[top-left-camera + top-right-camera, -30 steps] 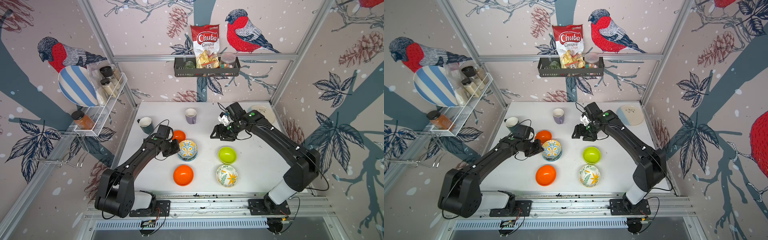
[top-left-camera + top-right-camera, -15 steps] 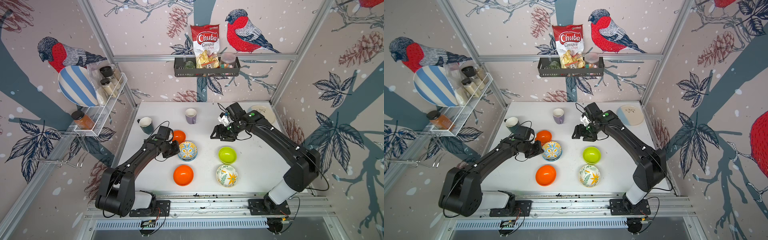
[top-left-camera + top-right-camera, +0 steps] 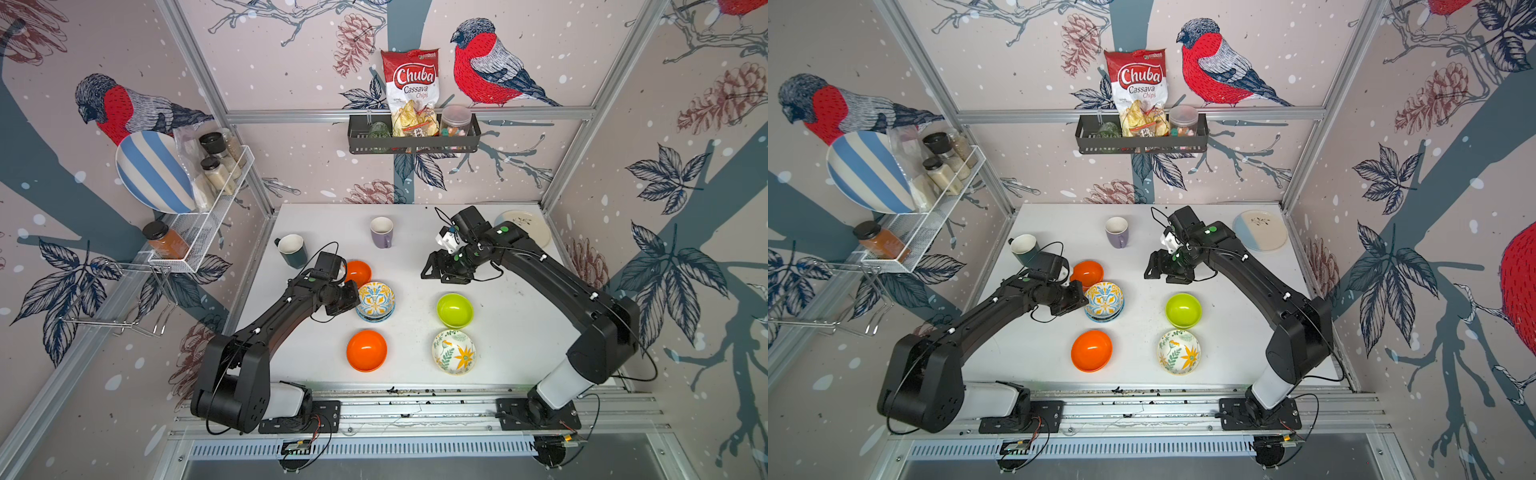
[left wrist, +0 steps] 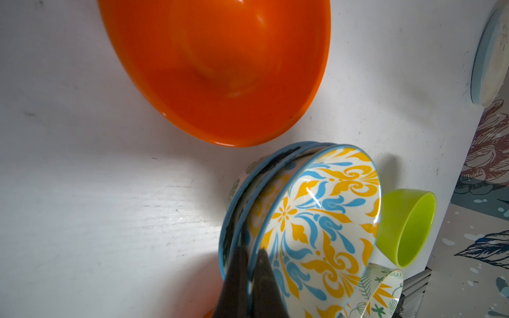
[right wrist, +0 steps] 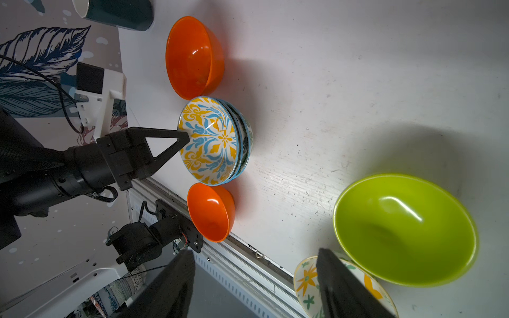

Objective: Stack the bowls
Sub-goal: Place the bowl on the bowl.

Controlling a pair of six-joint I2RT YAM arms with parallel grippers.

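Observation:
A floral yellow-blue bowl [image 3: 376,300] [image 3: 1105,300] [image 4: 319,228] tops a nest of blue-rimmed bowls left of the table's middle. My left gripper [image 3: 357,297] [image 3: 1084,296] [image 4: 252,252] is shut on that top bowl's near rim, one finger inside and one outside. One orange bowl [image 3: 358,272] sits just behind the nest and another orange bowl [image 3: 366,350] in front. The lime green bowl [image 3: 455,309] and a white leaf bowl [image 3: 454,351] sit to the right. My right gripper [image 3: 432,274] [image 5: 253,253] hangs open and empty behind the lime bowl.
A purple mug [image 3: 381,232] and a dark mug [image 3: 293,249] stand at the back left. A blue-and-cream plate [image 3: 525,227] lies in the back right corner. The metal rail [image 3: 415,405] runs along the front edge, and a wire rack [image 3: 208,216] hangs on the left wall.

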